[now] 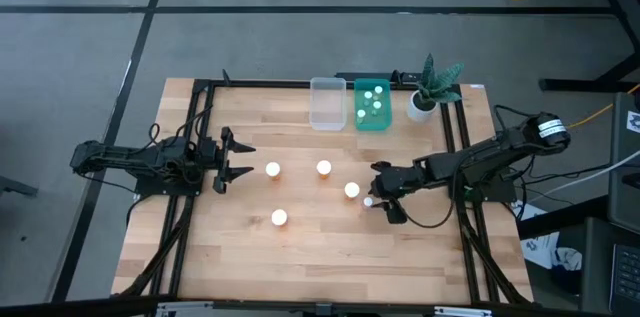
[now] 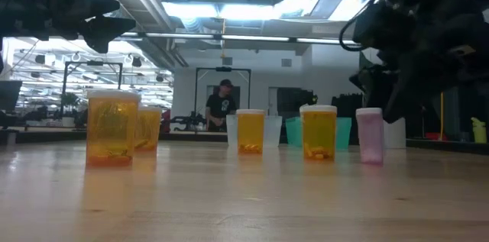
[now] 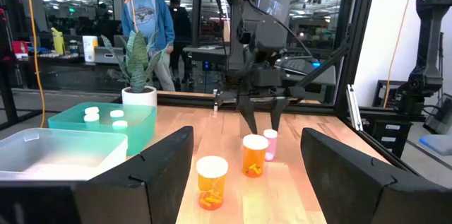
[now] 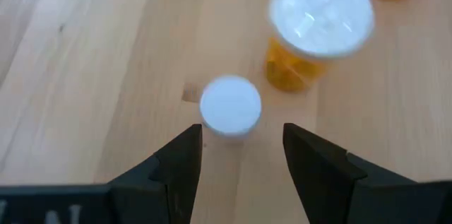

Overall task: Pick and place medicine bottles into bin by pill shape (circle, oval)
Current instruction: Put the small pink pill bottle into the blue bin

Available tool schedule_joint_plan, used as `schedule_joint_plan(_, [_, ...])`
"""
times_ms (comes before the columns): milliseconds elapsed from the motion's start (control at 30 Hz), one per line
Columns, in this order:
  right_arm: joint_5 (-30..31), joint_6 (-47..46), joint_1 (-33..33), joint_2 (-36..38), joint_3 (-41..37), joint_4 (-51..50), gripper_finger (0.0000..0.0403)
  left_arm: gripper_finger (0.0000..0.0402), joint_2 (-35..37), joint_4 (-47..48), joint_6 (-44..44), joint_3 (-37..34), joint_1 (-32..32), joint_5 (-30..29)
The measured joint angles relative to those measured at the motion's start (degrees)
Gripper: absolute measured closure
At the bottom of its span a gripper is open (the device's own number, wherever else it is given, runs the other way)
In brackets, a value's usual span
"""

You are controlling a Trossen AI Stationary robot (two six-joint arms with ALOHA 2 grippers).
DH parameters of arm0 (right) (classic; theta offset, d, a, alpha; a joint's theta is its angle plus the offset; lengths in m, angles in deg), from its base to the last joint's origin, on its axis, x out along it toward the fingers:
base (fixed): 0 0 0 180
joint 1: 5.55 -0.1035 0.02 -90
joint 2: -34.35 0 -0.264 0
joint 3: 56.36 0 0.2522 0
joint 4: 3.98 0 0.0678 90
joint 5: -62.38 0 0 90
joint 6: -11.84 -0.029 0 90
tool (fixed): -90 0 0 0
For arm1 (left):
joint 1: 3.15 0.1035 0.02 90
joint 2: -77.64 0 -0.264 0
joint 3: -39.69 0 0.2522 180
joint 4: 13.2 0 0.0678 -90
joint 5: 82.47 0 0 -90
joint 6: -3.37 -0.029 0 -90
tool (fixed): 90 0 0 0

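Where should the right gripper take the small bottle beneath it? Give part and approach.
Around its round body just under the cap, from above at a slant: the small bottle stands upright, and the right gripper is open above it, the orange bottle close beside.

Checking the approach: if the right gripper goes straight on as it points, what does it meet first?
Most likely the small bottle, whose white cap sits just ahead of the open right gripper, roughly centred between its fingers. An orange bottle stands beyond it.

One camera looks straight down on the whole table, one sits level at its near edge facing the room, and both wrist cameras look close past their own fingers, sharing the bottles mid-table.
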Motion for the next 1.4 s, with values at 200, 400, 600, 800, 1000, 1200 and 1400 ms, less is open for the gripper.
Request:
schedule_joint_plan(200, [-0.09, 1.63, -0.67, -4.29, 2.96, -0.66, 0.0203, 0.0147, -0.01, 0.01, 0.00, 0.00, 0.00, 0.00])
schedule_joint_plan(400, [-0.40, 1.49, -0.64, -6.75, 5.06, -0.71, 0.0203, 0.0147, -0.01, 0.00, 0.00, -0.01, 0.00, 0.00])
schedule_joint_plan(600, [-0.42, 1.47, -0.63, -6.51, 5.97, -1.20, 0.0203, 0.0147, 0.00, 0.00, -0.02, 0.01, -0.02, 0.00])
schedule_joint_plan(800, [-0.51, -1.22, -0.63, -6.49, 5.97, -2.48, 0.0213, 0.0147, -0.02, 0.00, 0.00, 0.00, -0.01, 0.00])
schedule_joint_plan(1000, [-0.55, -3.05, -0.61, -6.39, 5.97, -3.22, 0.0273, 0.0147, 0.00, 0.00, 0.00, 0.01, -0.01, 0.00])
schedule_joint_plan(1200, [0.49, -2.89, -0.52, -4.93, 6.01, -6.80, 0.0294, 0.0147, 0.00, 0.00, 0.00, 0.01, 0.00, 0.00])
schedule_joint_plan(1400, [14.96, 0.38, 1.31, 1.59, 5.97, -14.33, 0.0294, 0.0147, -0.01, 0.01, 0.00, 0.00, -0.01, 0.00])
